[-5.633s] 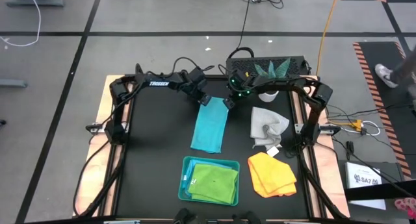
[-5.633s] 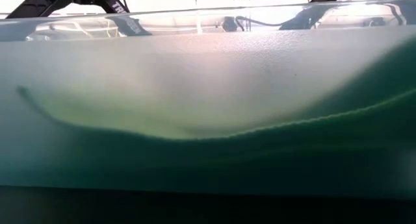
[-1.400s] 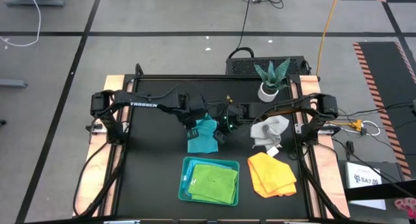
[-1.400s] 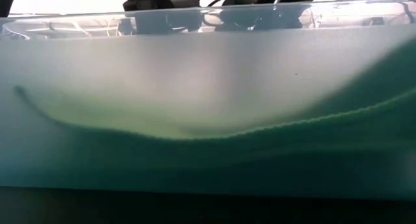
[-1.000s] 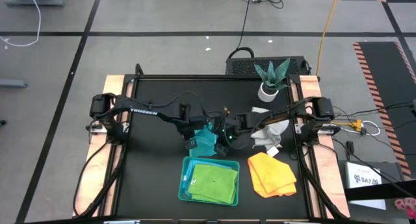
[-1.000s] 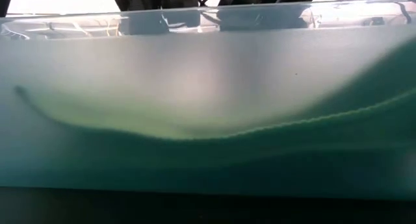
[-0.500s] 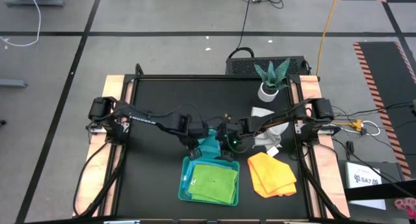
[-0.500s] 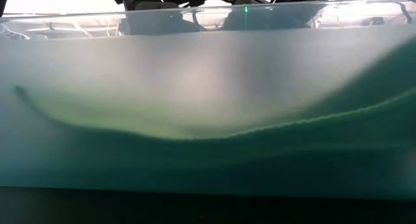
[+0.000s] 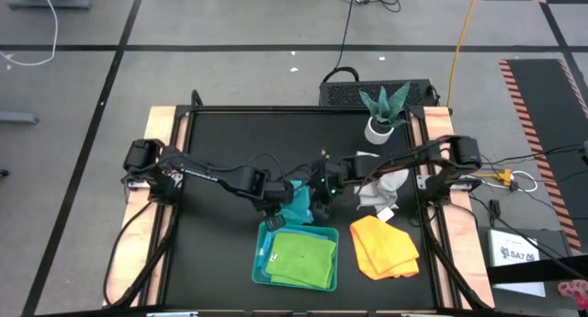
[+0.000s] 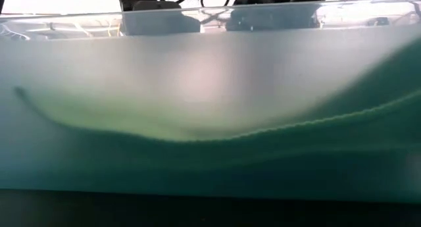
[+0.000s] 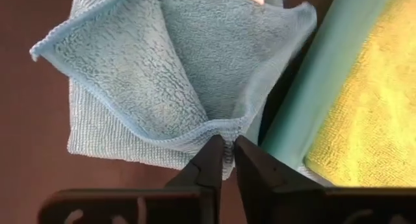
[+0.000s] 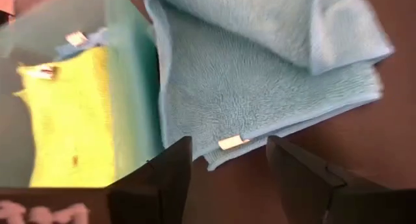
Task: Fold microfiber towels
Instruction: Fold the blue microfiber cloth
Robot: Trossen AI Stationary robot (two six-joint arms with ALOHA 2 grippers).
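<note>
Turquoise towel (image 9: pixel 299 205) frame centre, above tray (image 9: pixel 262 262); left tool (image 11: pixel 226 156) pinching its edge, right tool (image 12: pixel 227 160) open beside it.

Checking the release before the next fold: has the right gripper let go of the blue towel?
Yes, the right gripper stands open, with the blue towel lying free beyond its fingers.

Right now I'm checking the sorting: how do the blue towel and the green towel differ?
The blue towel lies partly folded on the bare table just outside the tray; the green towel lies inside the tray. The left gripper is at the blue towel's edge and the open right gripper is over it; neither is at the green one. Only the green one is folded flat.
</note>
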